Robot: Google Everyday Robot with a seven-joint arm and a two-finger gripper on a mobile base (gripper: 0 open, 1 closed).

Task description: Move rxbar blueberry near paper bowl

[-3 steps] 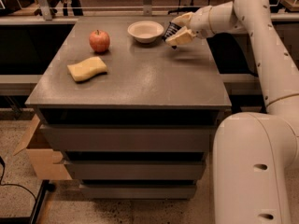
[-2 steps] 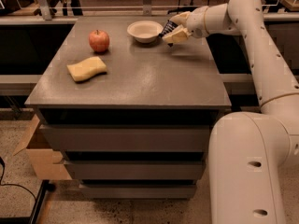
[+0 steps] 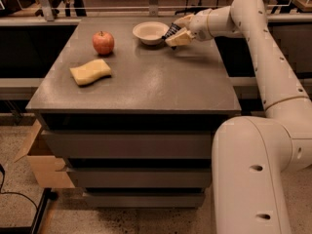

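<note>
**Moved left since a second ago: dark navy flat-wrapped rxbar blueberry (image 3: 170, 30)**

We find it between the opening fingers of the tan gripper (image 3: 174, 33), low over the grey tabletop (image 3: 146, 82), just right of the shallow off-white paper bowl (image 3: 151, 32). Placing step, we judge; next: lower, finish letting go, clear of the rim.

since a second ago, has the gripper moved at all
Yes. The gripper, opening around the rxbar, has shifted left, closer to the bowl, which sits where it was.
</note>
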